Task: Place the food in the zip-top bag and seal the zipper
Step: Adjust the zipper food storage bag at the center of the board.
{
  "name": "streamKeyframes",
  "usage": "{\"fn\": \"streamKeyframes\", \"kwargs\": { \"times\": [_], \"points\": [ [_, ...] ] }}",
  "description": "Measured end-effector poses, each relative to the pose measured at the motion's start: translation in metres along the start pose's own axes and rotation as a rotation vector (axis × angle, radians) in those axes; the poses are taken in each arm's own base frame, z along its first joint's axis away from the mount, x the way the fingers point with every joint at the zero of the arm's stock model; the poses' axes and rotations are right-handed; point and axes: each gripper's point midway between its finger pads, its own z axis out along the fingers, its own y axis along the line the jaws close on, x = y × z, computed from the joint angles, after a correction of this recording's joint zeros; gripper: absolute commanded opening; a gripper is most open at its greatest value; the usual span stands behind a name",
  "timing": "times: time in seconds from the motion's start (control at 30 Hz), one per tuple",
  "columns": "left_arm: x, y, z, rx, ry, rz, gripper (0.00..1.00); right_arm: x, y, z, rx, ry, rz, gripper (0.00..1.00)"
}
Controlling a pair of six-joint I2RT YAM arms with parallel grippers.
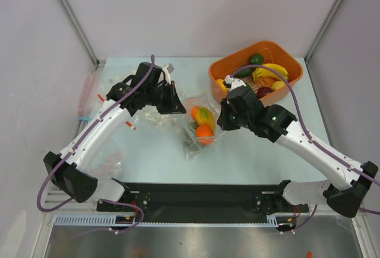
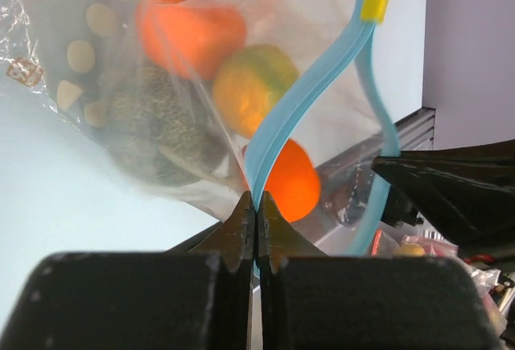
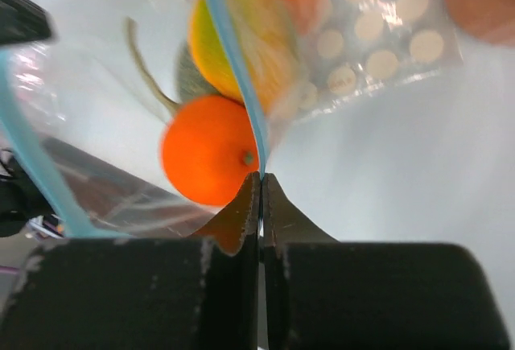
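Observation:
The zip-top bag (image 1: 199,129) lies at mid-table with two oranges, a mango and a grey-green bumpy ball inside. My left gripper (image 1: 177,105) is at its left mouth end and my right gripper (image 1: 222,118) at its right. In the left wrist view the gripper (image 2: 257,199) is shut on the light-blue zipper (image 2: 306,100); a second run of the strip (image 2: 385,125) curves apart from it, with a yellow tab (image 2: 374,4) at the top. An orange (image 2: 286,177), the mango (image 2: 249,84) and the bumpy ball (image 2: 157,129) show through the plastic. My right gripper (image 3: 261,177) is shut on the zipper (image 3: 233,60) beside an orange (image 3: 205,149).
An orange basket (image 1: 225,67) at the back right holds an avocado (image 1: 256,59), bananas (image 1: 270,71) and other toy food. Clear bags with white dots (image 1: 142,115) lie under my left arm, and one shows in the right wrist view (image 3: 378,36). Another clear bag (image 1: 107,163) lies at the near left.

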Motion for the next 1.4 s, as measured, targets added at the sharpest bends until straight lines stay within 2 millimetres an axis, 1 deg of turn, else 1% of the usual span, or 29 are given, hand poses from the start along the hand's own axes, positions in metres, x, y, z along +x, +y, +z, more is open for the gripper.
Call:
{"fn": "streamKeyframes", "kwargs": {
  "times": [0.03, 0.07, 0.17, 0.23, 0.33, 0.4, 0.5, 0.6, 0.7, 0.83, 0.93, 0.97, 1.03, 1.07, 1.13, 1.17, 1.2, 1.27, 1.3, 1.37, 1.4],
  "points": [
    [0.0, -0.002, -0.002, -0.006, 0.004, 0.002, 0.0, -0.008, 0.004, -0.005, -0.016, -0.02, -0.002, 0.0],
    [0.002, -0.008, -0.003, -0.003, 0.011, 0.018, 0.0, -0.016, 0.009, -0.011, -0.034, -0.041, -0.002, 0.0],
    [0.003, -0.035, -0.008, 0.023, 0.023, 0.067, 0.0, -0.033, 0.019, -0.025, -0.077, -0.091, 0.001, 0.0],
    [0.002, -0.053, -0.01, 0.05, 0.019, 0.103, 0.0, -0.04, 0.022, -0.034, -0.099, -0.122, 0.002, 0.0],
    [0.008, -0.064, -0.01, 0.071, 0.03, 0.128, 0.0, -0.042, 0.024, -0.035, -0.114, -0.131, 0.002, 0.0],
    [0.013, -0.063, -0.005, 0.075, 0.044, 0.133, 0.0, -0.038, 0.025, -0.029, -0.117, -0.112, 0.0, 0.0],
    [0.025, -0.051, 0.011, 0.058, 0.091, 0.12, 0.0, -0.025, 0.025, -0.013, -0.112, -0.063, -0.008, 0.0],
    [0.033, -0.042, 0.025, 0.037, 0.128, 0.111, 0.0, -0.016, 0.024, -0.003, -0.115, -0.03, -0.008, 0.0],
    [0.033, -0.041, 0.034, 0.044, 0.144, 0.123, 0.0, -0.018, 0.028, 0.001, -0.157, -0.026, 0.008, 0.0],
    [0.033, -0.044, 0.041, 0.067, 0.155, 0.14, 0.01, -0.022, 0.033, 0.01, -0.219, -0.03, 0.05, 0.0],
    [0.033, -0.044, 0.043, 0.078, 0.156, 0.159, 0.05, -0.021, 0.034, 0.017, -0.246, -0.021, 0.079, 0.0],
    [0.033, -0.044, 0.044, 0.081, 0.156, 0.163, 0.09, -0.02, 0.035, 0.019, -0.255, -0.02, 0.084, 0.0],
    [0.034, -0.043, 0.046, 0.087, 0.157, 0.177, 0.13, -0.019, 0.038, 0.022, -0.276, -0.016, 0.1, 0.0],
    [0.035, -0.042, 0.047, 0.089, 0.162, 0.181, 0.18, -0.018, 0.039, 0.023, -0.287, -0.015, 0.106, 0.0],
    [0.038, -0.038, 0.049, 0.083, 0.17, 0.19, 0.22, -0.015, 0.04, 0.026, -0.301, -0.008, 0.122, 0.08],
    [0.038, -0.036, 0.049, 0.08, 0.172, 0.194, 0.24, -0.015, 0.04, 0.028, -0.308, -0.008, 0.131, 0.14],
    [0.038, -0.034, 0.05, 0.076, 0.173, 0.195, 0.24, -0.015, 0.04, 0.029, -0.315, -0.009, 0.143, 0.25],
    [0.037, -0.031, 0.05, 0.064, 0.169, 0.199, 0.25, -0.015, 0.038, 0.031, -0.323, -0.009, 0.168, 0.29],
    [0.036, -0.029, 0.051, 0.059, 0.165, 0.2, 0.26, -0.015, 0.037, 0.033, -0.331, -0.012, 0.179, 0.35],
    [0.035, -0.028, 0.051, 0.057, 0.162, 0.197, 0.26, -0.014, 0.032, 0.035, -0.339, -0.01, 0.213, 0.41],
    [0.034, -0.028, 0.051, 0.056, 0.16, 0.195, 0.26, -0.014, 0.029, 0.036, -0.344, -0.01, 0.228, 0.49]
  ]
}}
